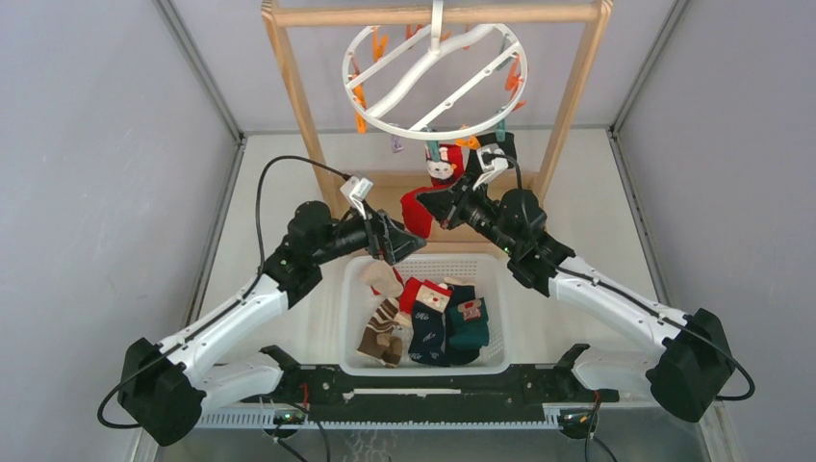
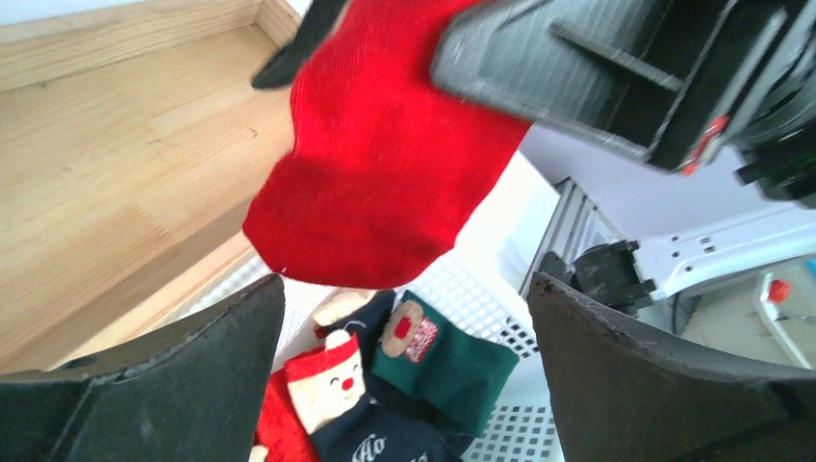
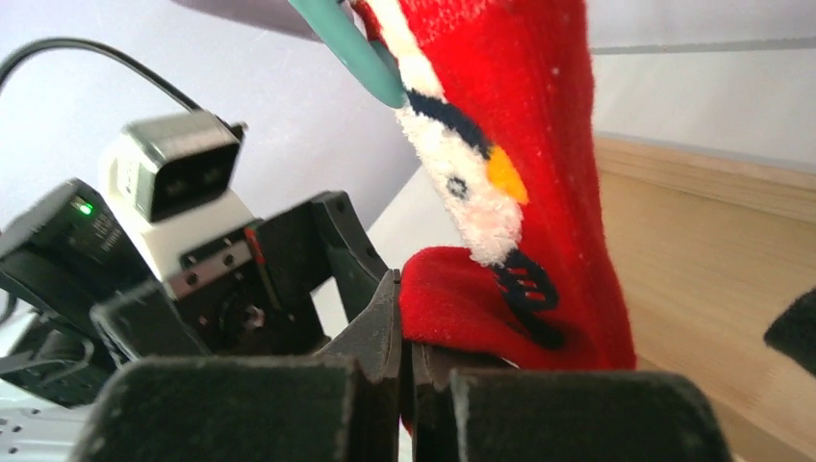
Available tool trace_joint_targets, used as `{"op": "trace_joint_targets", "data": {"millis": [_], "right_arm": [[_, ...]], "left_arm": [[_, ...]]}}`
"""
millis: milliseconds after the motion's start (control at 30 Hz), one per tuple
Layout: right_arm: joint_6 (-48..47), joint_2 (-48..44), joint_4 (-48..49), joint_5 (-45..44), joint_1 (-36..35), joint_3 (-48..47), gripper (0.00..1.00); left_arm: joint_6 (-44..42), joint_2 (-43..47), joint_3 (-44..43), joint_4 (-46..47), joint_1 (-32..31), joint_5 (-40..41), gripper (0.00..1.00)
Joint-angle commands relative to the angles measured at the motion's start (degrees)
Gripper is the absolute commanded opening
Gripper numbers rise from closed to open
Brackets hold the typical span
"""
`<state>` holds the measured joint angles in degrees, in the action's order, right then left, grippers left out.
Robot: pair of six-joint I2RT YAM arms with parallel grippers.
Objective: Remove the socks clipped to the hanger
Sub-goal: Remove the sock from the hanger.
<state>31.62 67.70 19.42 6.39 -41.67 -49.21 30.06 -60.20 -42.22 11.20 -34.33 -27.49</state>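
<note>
Left gripper (image 1: pixel 402 245) hovers with its fingers spread wide and nothing between them, just above the far rim of a white basket (image 1: pixel 423 367) that sits on the table (image 1: pixel 597 192) between the two arms. In that basket lie the socks (image 1: pixel 428 327) already off: a brown-and-cream striped one on the left, a red-cuffed one with a figure, a navy one and a dark green one on the right. Seen from the left wrist, the left gripper (image 2: pixel 404 284) frames the basket (image 2: pixel 500 423) below and a red sock (image 2: pixel 385 164) hanging just above its open fingers (image 2: pixel 192 375).

A little farther and to the right, the right gripper (image 1: pixel 428 202) is clamped on the middle of that red sock (image 1: pixel 445 171). Its own wrist view shows the right gripper (image 3: pixel 404 322) with fingers pressed together on a fold of the red sock (image 3: pixel 539 144), seemingly near the middle, though the pinch is partly hidden.

The sock bears a white snowman figure, and its upper end is held by a teal clip (image 3: pixel 351 53). That teal clip (image 1: pixel 433 151) dangles from the near edge of the hanger (image 1: pixel 420 69), a round white ring with curved spokes. Orange clips (image 1: pixel 359 96) hang around the ring's left and right sides. The hanger hooks over the top bar of a wooden rack (image 1: pixel 298 106) standing at the far side of the table.
</note>
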Motion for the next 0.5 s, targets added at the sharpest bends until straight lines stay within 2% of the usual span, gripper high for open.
{"op": "trace_joint_targets", "data": {"millis": [0,233,467], "right_arm": [[5.15,0.16,-0.11,0.15,-0.34,-3.50,0.00],[6.83,0.74,-3.65,0.51,-1.96,-4.14,0.00],[7.27,1.27,-4.84,-0.02,-4.70,-3.69,0.00]], "left_arm": [[-5.85,0.90,-2.72,-3.00,-1.94,4.39,1.00],[-8.66,2.33,-2.24,-3.50,-4.17,12.50,1.00],[-8.55,4.79,0.03,2.38,-5.38,13.23,1.00]]}}
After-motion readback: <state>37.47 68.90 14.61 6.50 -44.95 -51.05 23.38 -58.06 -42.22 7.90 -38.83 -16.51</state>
